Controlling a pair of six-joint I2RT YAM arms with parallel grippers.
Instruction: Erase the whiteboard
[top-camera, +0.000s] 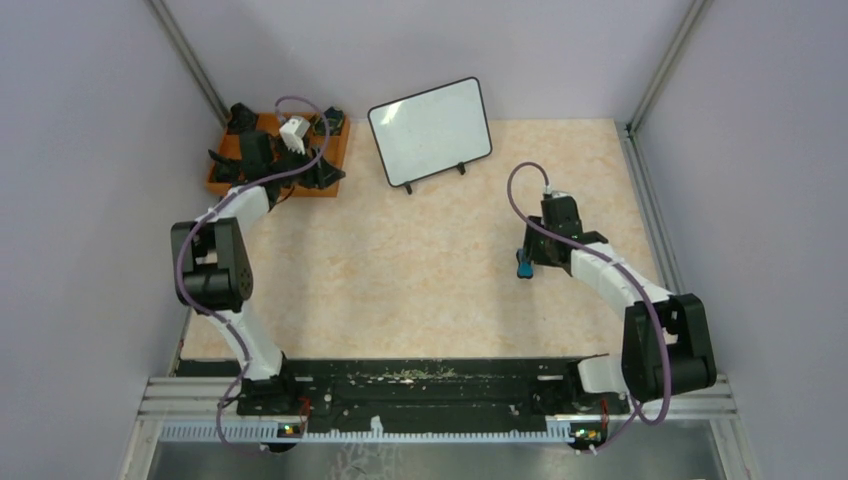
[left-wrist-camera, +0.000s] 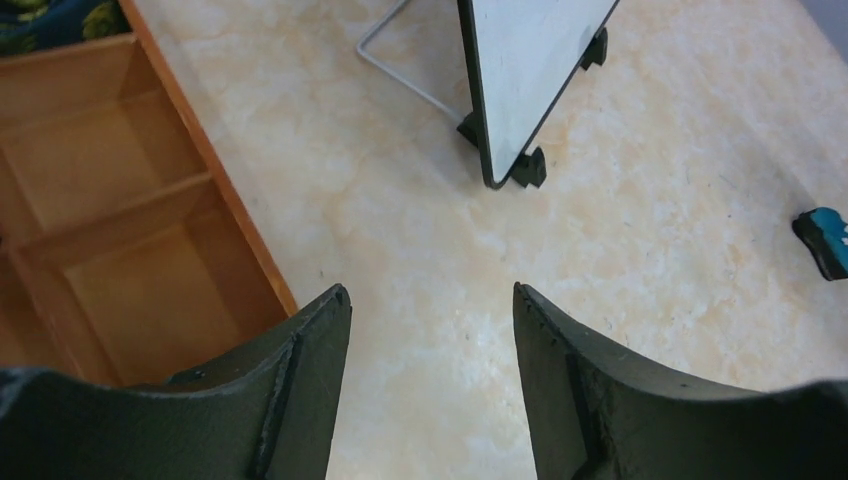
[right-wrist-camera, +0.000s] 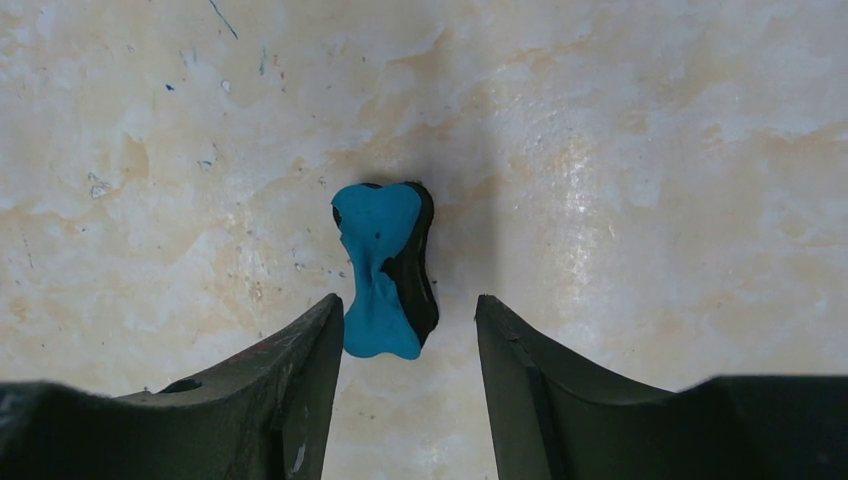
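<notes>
Status, as we see it:

- The whiteboard (top-camera: 430, 130) is at the far middle of the table (top-camera: 420, 290). It stands tilted back on its two black feet (left-wrist-camera: 530, 168), with a wire stand (left-wrist-camera: 400, 75) behind it. From above, its face looks white with faint grey streaks. Neither arm touches it.
- The left gripper (left-wrist-camera: 430, 300) is partly open. We see bare tabletop between the fingers and nothing is held. It hangs at the right edge of the orange tray (left-wrist-camera: 215, 190) in the far-left corner. The tray's wooden compartments are on its left in the wrist view, and the whiteboard's lower left corner is ahead and to the right, well apart from the fingers.
- A dark patterned item (left-wrist-camera: 50, 20) sits in a far tray compartment. We can't identify it.
- The right gripper (right-wrist-camera: 408, 298) is partly open and low over the table, right of centre and nearer than the whiteboard. Its jaws straddle the near end of a blue-and-black eraser (right-wrist-camera: 385, 265) that lies on the table.
- There is a clear gap between the eraser and one finger. The eraser looks very close to the other finger, and we can't tell whether they touch. It is not clamped.
- The eraser and the whiteboard are well apart.
</notes>
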